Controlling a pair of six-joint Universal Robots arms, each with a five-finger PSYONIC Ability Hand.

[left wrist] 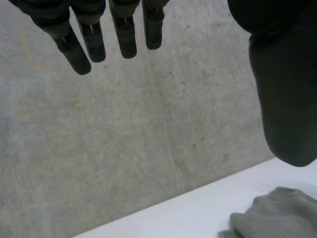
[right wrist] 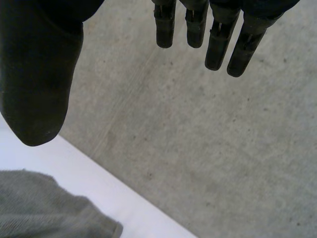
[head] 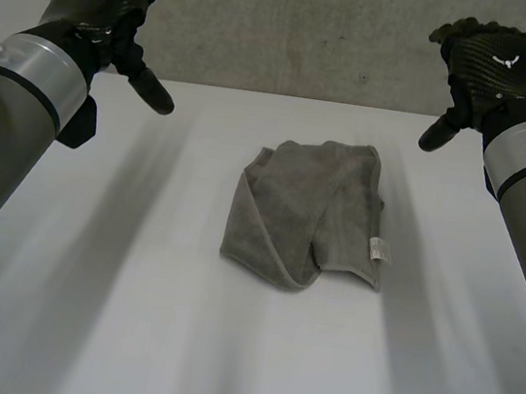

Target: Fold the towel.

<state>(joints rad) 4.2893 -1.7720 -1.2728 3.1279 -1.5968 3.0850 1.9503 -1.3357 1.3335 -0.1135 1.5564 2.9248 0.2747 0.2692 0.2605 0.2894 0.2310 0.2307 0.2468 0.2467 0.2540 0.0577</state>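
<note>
The left hand [head: 102, 0] hangs over the far part of the table [head: 127, 325]. Its fingers [left wrist: 126, 37] are straight, set apart from the thumb, and hold nothing. The right hand [head: 498, 61] hangs opposite with its fingers [right wrist: 218, 44] just as straight, thumb apart, also empty. The grey towel [head: 308, 213] lies bunched and loosely folded on the table between the hands, well apart from both. A small white label [head: 377, 250] sits on its right-hand side. A concrete wall [head: 297, 25] stands beyond the fingertips.
</note>
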